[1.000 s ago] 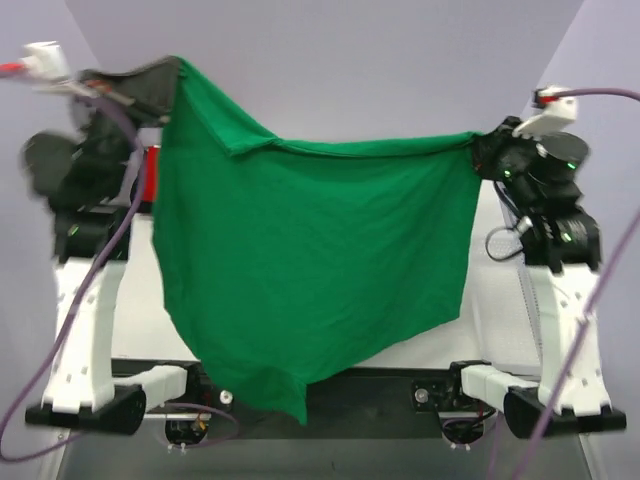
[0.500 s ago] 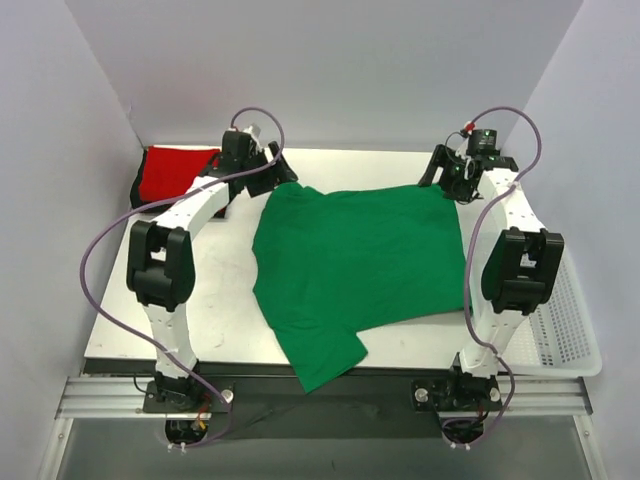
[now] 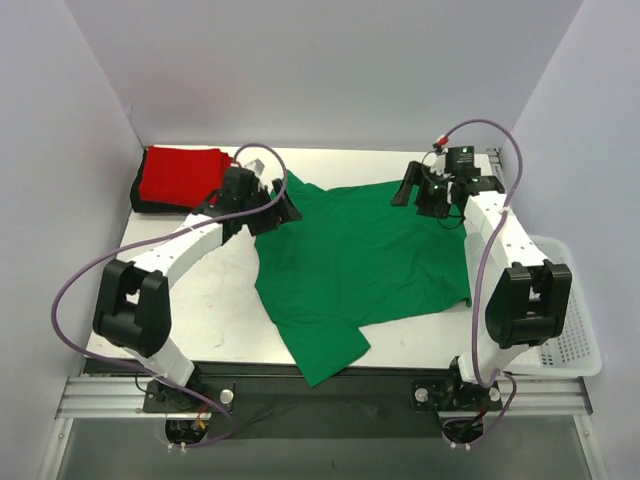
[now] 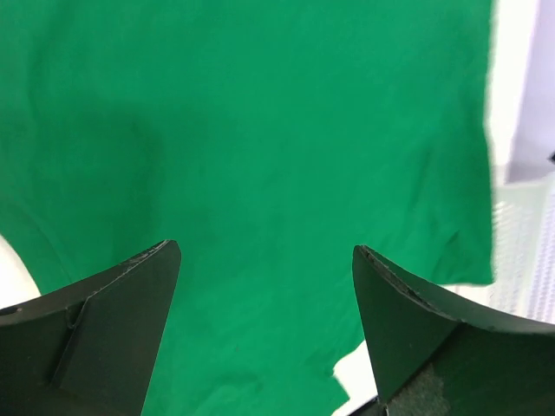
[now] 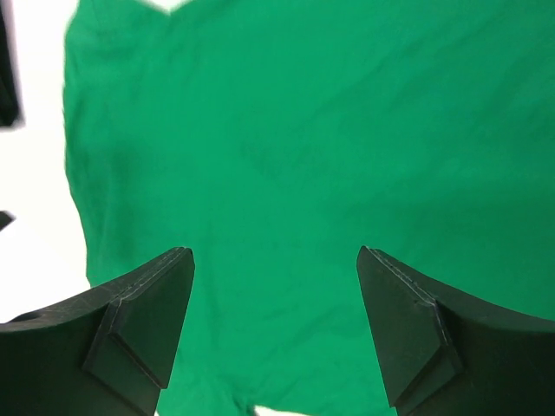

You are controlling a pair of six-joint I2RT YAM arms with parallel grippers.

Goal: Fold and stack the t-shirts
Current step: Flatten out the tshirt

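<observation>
Now the bright green fabric t-shirt point(image 3: 360, 265) lies spread, unfolded. Left gripper point(image 4: 264, 251) and right gripper point(image 5: 276, 251) hover released; edge grasps likely next.

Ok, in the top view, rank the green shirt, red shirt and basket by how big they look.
1. green shirt, spread flat
2. basket, though partly hidden
3. red shirt, folded, clearly smallest

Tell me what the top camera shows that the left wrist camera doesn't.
Only the top view shows the folded red shirt at the far left corner of the table, plus the left arm and right arm reaching over it. Only the left wrist view shows, close up, the left fingers spread wide with nothing between them. Both show the green shirt lying spread out.
</observation>
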